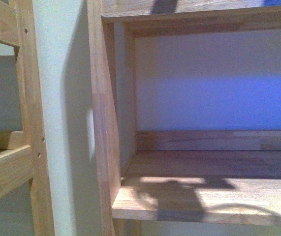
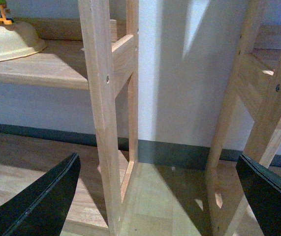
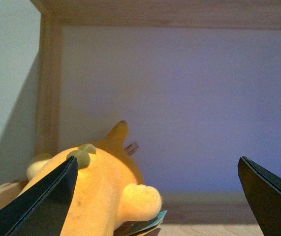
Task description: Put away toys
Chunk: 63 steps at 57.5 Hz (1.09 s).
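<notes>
Front view: wooden shelf (image 1: 204,191) bare, lit from the side, shadows across its board; a second frame (image 1: 29,123) at 9 o'clock, pale wall (image 1: 61,98) between. No arms in this view. Left wrist view: left gripper (image 2: 157,196), jaws wide apart and empty, over wood floor (image 2: 155,196) between two upright frames; a cream bowl (image 2: 7,42) on a shelf at 10 o'clock. Right wrist view: right gripper (image 3: 157,196), jaws spread, not clamped; plush (image 3: 101,187) lies on the shelf board against the back panel, at the jaws' 8 o'clock, beside one finger.

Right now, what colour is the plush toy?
Orange-yellow plush toy, with paler limbs; right wrist view shows it best.
</notes>
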Tool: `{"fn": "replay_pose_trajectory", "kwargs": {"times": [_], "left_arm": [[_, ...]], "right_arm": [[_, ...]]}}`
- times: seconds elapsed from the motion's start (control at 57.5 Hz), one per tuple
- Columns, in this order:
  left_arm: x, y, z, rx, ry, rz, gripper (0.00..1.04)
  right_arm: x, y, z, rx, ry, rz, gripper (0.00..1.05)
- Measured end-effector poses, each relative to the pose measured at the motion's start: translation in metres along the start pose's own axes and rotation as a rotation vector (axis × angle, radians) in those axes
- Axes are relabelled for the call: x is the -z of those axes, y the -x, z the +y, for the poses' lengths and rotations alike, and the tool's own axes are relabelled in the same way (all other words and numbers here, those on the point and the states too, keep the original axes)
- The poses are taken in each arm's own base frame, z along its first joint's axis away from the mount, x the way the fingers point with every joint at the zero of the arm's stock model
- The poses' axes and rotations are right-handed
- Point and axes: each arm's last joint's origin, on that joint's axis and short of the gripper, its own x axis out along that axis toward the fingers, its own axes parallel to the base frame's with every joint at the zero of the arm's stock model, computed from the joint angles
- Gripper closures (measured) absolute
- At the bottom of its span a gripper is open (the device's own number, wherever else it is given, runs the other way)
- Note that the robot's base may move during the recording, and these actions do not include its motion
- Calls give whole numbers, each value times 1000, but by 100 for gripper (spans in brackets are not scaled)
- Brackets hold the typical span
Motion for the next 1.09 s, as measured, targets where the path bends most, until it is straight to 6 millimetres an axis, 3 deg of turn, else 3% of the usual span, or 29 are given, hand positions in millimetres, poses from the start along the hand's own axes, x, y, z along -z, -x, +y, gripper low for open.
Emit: {"fn": "replay_pose_trajectory", "kwargs": {"times": [0.261,0.695,0.852,1.095], "left_arm": [[0,0,0,0,0,0,6],[0,0,0,0,0,0,6],[0,0,0,0,0,0,6],[0,0,0,0,0,0,6]], "right_arm": [[-3,37,-31,59,25,-44,6],[-8,83,-90,165,80,-61,6],[0,108,-118,214,101,-21,6],[18,136,-144,147,109,30,6]]}}
